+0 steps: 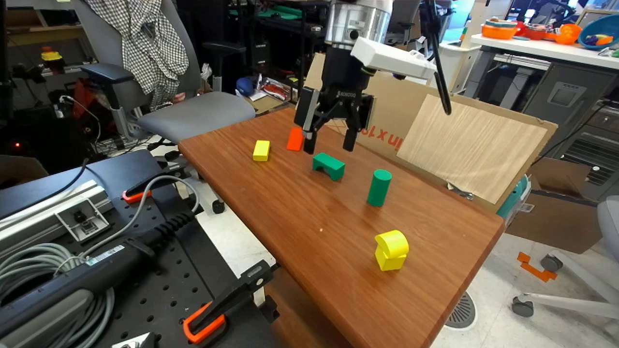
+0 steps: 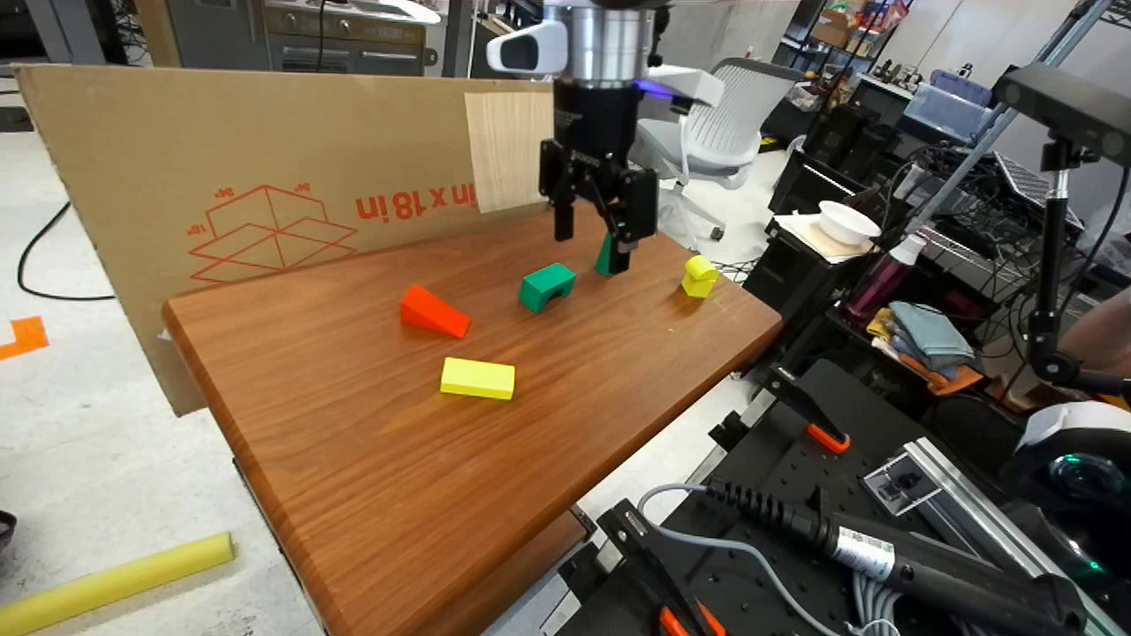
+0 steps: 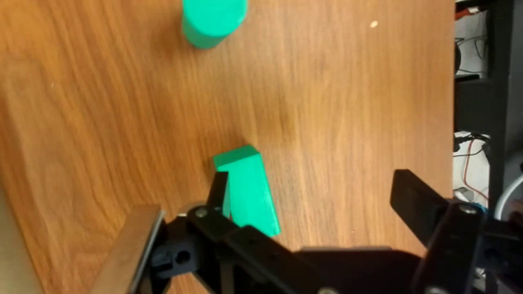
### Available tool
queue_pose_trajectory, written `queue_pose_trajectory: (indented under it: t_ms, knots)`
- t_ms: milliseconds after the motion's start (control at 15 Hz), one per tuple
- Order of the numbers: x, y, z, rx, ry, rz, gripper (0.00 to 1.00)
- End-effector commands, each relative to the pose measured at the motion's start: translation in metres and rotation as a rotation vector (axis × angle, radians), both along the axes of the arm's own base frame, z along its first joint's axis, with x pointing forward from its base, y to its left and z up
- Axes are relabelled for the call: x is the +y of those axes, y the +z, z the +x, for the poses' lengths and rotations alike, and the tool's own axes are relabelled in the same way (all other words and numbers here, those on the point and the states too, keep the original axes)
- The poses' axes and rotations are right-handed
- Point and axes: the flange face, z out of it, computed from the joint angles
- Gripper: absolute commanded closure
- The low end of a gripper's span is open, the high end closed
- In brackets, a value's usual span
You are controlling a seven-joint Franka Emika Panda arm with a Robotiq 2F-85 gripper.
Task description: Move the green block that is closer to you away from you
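Green arched block (image 1: 331, 162) seen on wooden tbl (image 1: 290, 208), btwn upright green cyl. (image 1: 379, 188) and red-orange wedge (image 1: 295, 139). Gripper (image 1: 329, 143) held raised nr block, jaws spread wide. Yellow block (image 1: 261, 151) noted nr wedge; stacked yellow pcs (image 1: 390, 247) seen past cyl. Cardboard sheet (image 2: 115, 168) stood along tbl edge.

On the bench (image 1: 295, 208), from its middle in an exterior view, a green cylinder (image 1: 379, 188) stands upright at two o'clock; a curved yellow piece (image 1: 394, 242) sits atop a yellow block (image 1: 389, 262) at four; a yellow bar (image 1: 261, 151) lies at ten, an orange wedge (image 1: 294, 139) at eleven; beyond, cardboard (image 1: 401, 102) stands at two.
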Motion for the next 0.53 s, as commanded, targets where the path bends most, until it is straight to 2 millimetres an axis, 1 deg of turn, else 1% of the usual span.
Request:
queue_pose_trajectory:
  t_ms: [0, 267, 333, 467]
  knots:
    - [-0.027, 0.035, -0.044, -0.031, -0.199, 0.011, 0.00]
    - [-0.051, 0.060, -0.095, -0.025, -0.419, -0.022, 0.00]
    - [-0.055, 0.065, -0.107, -0.022, -0.473, -0.037, 0.00]
    - [-0.056, 0.069, -0.127, -0.011, -0.579, -0.070, 0.00]
